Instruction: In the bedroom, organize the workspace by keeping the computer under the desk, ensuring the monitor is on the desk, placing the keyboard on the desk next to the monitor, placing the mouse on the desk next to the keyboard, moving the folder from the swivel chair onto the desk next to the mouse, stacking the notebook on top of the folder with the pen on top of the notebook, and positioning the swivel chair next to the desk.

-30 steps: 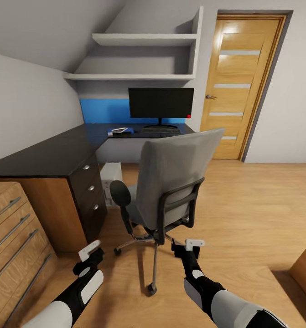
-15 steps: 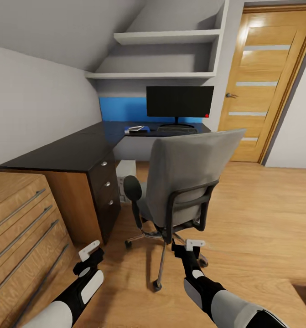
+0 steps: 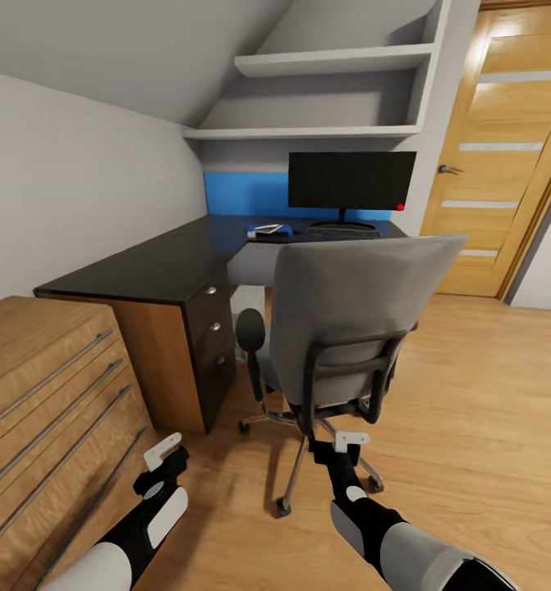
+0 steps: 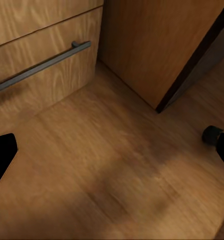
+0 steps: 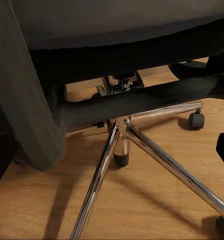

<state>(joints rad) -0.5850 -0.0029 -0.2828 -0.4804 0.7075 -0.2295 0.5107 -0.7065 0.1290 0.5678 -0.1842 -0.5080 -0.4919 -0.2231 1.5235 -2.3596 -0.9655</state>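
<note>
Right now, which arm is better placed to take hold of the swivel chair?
Probably the right. The right gripper sits directly behind the swivel chair, its camera looking at the chair's base. The left gripper hangs near the wooden dresser, facing bare floor.

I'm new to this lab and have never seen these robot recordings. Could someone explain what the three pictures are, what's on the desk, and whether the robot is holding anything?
These are simulator renders from a wheeled robot with two arms. The big picture comes from a camera on its head, looking forward and down. At the bottom you see its left hand and right hand; neither holds anything that I can see, and whether they are open or shut is hard to tell.

Ahead is a grey swivel chair, its back towards the robot, in front of a dark L-shaped desk. On the desk stand a black monitor, a keyboard before it, and a small blue item too small to identify.

The other two pictures come from cameras near each hand. The left one looks at the wooden floor beside a drawer handle; the right one looks at the chair's chrome base.
</note>
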